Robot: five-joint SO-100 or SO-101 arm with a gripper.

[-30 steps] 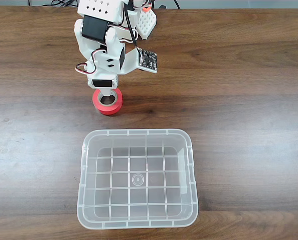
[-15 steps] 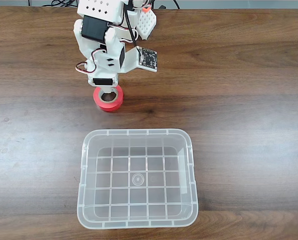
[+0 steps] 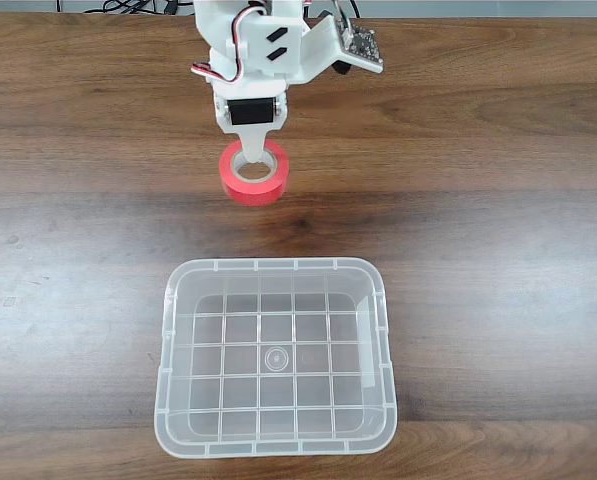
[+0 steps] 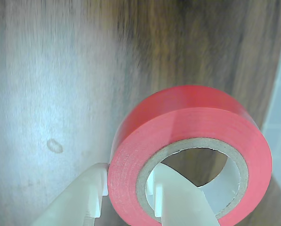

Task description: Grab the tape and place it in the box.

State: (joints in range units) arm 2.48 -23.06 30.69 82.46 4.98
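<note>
the hand (image 4: pixel 126 197) was clamped on the tape (image 4: pixel 189 155): in the wrist view one white finger (image 4: pixel 91 193) sat against the outside of the red roll & the other went up thru the cardboard core, so the roll's wall was pinched between them. tape looked tilted in the grip, w/ the blurred desk (image 4: pixel 46 84) behind it, which reads as lifted off the wood, tho i couldn't be sure of the gap.

in the fixed view the hand (image 3: pixel 251 160) hung under the white arm (image 3: pixel 263 50) w/ the tape (image 3: pixel 254 174) around its lower finger. further out from the hand, toward the near edge of the desk (image 3: pixel 498 230), sat the box (image 3: pixel 168 350), clear plastic, grid bottom, nothing in it, well apart from the tape.

progress, as i judged it: grab done, lift prob underway. left to do: carry the roll over the box rim, lower it inside, let go.
</note>
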